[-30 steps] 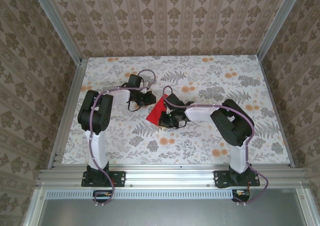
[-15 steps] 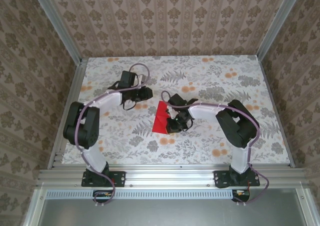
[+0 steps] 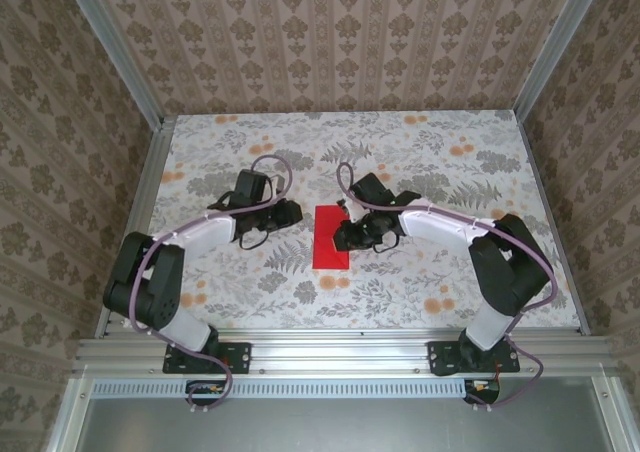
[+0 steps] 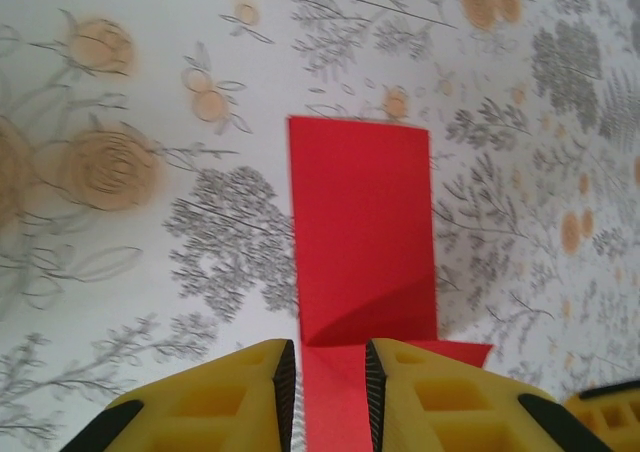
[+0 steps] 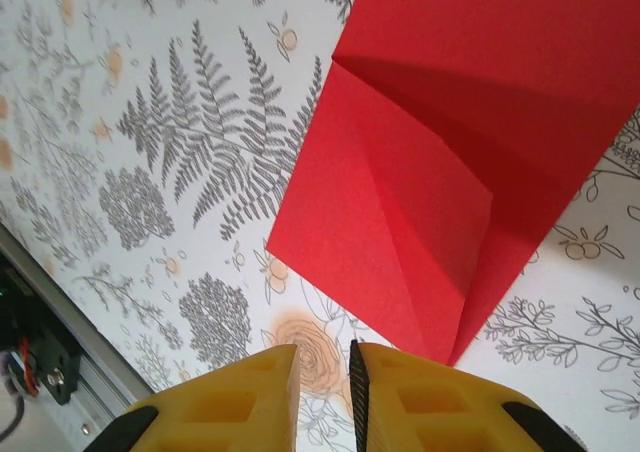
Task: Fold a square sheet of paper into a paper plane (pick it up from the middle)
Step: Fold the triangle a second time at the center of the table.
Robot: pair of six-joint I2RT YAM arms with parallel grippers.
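Paper, bright red and folded to a narrow oblong, lies flat on the floral tabletop, between the two pincers. Around it are printed ferns and orange blossoms, and farther out the wallpapered walls and the aluminium rail at the arms' bases.

From above, the right gripper covers a bit of the oblong's right edge. The left gripper sits just beside the left edge, with a sliver of tabletop between them. A purple cable loops over the left wrist, clear of the sheet.

From above the sheet looks plain. The left wrist camera shows the paper stretching away ahead of the left gripper, with a slanted crease near the yellow fingers and a flap corner poking out to one side. Red shows through the narrow gap between those jaws, which stand slightly apart and pinch nothing.

The right wrist camera shows the paper ahead and to one side of the right gripper, with one layer folded over another along a diagonal. Those jaws are also a little apart, with tabletop showing in the gap.
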